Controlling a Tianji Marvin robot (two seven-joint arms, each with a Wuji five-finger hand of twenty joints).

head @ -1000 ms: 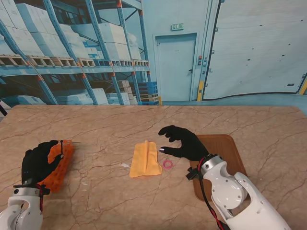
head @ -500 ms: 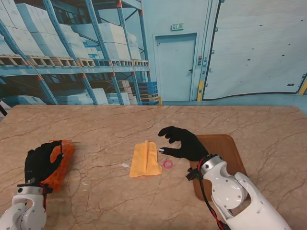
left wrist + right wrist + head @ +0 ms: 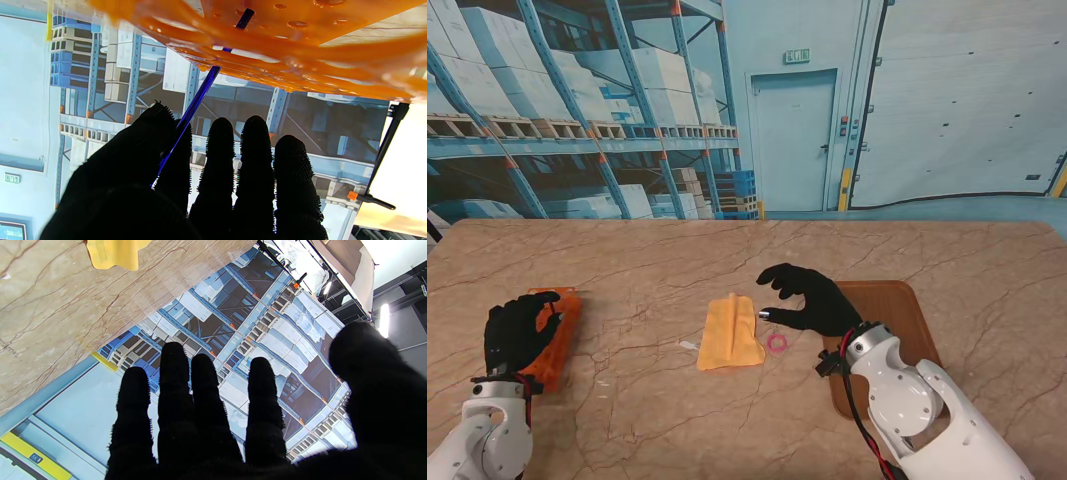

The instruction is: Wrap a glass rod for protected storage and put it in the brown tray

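An orange perforated rack (image 3: 559, 335) lies at the table's left. My left hand (image 3: 515, 335) rests over its near side. In the left wrist view a thin blue glass rod (image 3: 200, 93) is pinched between thumb and index finger (image 3: 180, 150), its far end still in a hole of the rack (image 3: 300, 40). My right hand (image 3: 807, 298) hovers open just right of the folded yellow cloth (image 3: 730, 332), holding nothing. A pink rubber band (image 3: 777, 343) lies by the cloth's right side. The brown tray (image 3: 917, 330) sits to the right, partly under my right arm.
A small pale scrap (image 3: 687, 346) lies on the marble table just left of the cloth. The right wrist view shows a corner of the yellow cloth (image 3: 113, 251) beyond spread fingers (image 3: 173, 390).
My left hand has shifted slightly nearer to me over the rack, and the rod can still be seen between its fingers in the stand view. The right hand has not moved.
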